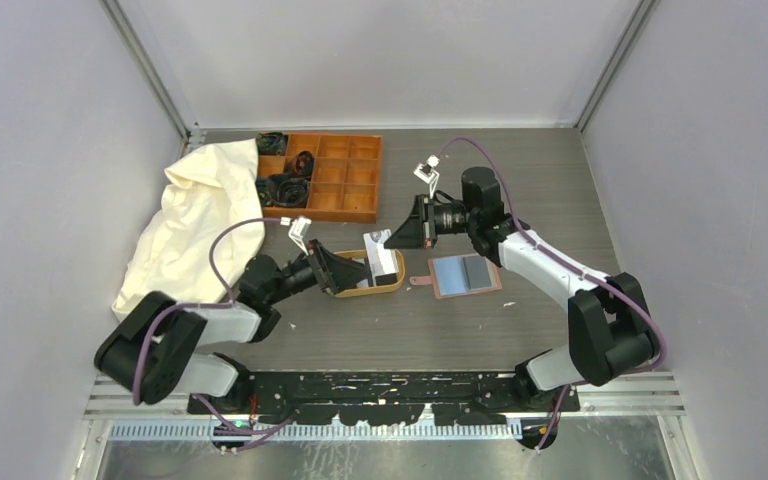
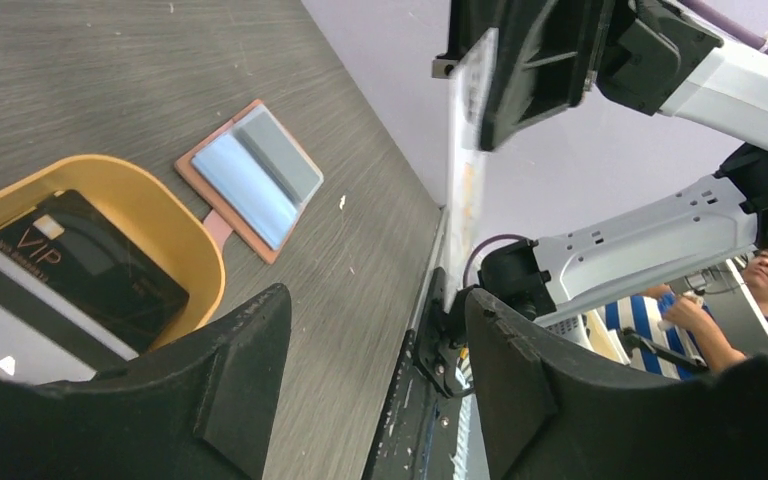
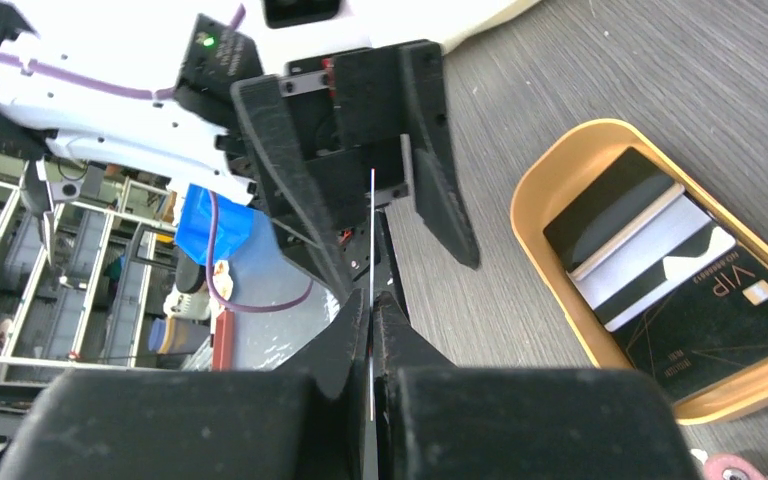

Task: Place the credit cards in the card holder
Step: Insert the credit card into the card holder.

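Above the table [image 1: 360, 330], right pincer [image 3: 371, 325] pinches a pale card [image 2: 465, 150] between the left pincer's [image 2: 375, 310] spread fingers [image 2: 250, 370]

**What Lies on the Grey Table**

The table [image 1: 520, 180] is grey with wood lines. A yellow tray [image 1: 388, 288] sits near its middle. Just right of the tray lies the open card holder [image 1: 465, 274], flat, not touching it. Behind the tray stands an orange box [image 1: 350, 176]. Left of the tray lies a big crumpled white cloth [image 1: 195, 220].
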Action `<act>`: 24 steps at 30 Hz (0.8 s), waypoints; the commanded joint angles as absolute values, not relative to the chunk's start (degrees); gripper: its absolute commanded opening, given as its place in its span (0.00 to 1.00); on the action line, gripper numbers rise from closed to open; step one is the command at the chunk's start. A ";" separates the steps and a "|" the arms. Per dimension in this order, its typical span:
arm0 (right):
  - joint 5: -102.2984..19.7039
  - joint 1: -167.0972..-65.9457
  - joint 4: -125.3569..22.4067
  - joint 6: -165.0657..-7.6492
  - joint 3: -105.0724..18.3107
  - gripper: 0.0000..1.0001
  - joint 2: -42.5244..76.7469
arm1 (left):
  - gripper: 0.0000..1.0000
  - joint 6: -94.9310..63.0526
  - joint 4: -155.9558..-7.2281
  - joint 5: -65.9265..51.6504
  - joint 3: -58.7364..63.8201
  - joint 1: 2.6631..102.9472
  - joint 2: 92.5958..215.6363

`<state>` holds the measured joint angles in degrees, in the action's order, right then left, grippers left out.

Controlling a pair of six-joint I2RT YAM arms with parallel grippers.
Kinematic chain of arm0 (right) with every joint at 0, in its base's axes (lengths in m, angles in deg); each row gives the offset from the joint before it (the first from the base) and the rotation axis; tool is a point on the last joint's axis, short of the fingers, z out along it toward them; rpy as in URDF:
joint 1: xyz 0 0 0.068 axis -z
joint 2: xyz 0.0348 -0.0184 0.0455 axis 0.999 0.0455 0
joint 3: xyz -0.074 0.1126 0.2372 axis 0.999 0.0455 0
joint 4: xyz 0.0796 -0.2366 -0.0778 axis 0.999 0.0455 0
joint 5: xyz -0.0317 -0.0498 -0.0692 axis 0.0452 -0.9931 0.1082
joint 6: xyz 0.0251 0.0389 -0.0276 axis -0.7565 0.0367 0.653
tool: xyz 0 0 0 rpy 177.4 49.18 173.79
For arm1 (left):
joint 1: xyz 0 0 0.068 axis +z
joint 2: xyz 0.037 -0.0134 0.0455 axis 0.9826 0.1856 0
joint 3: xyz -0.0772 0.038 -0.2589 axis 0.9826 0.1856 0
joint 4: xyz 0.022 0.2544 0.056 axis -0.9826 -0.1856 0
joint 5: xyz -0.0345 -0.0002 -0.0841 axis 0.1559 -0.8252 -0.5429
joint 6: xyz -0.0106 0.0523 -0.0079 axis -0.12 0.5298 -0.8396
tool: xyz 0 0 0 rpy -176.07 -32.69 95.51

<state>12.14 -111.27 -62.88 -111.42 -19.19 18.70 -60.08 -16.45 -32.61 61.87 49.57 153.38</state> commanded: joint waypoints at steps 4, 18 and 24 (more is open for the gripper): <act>15.56 -111.24 -68.12 -111.89 -18.81 0.01 15.14 | 0.62 -64.45 -1.71 -38.07 54.74 48.62 162.12; 17.47 -111.89 -66.96 -110.24 -19.15 0.01 15.29 | 0.35 -65.53 -1.69 -43.35 49.15 49.94 161.97; 17.74 -112.26 -62.62 -106.09 -19.89 0.01 14.54 | 0.02 -67.65 -1.69 -47.80 46.46 50.79 163.78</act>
<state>16.69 -111.73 -64.26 -109.72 -18.73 17.09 -66.16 -6.31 -43.76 49.48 50.22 162.94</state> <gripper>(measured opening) 0.068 0.088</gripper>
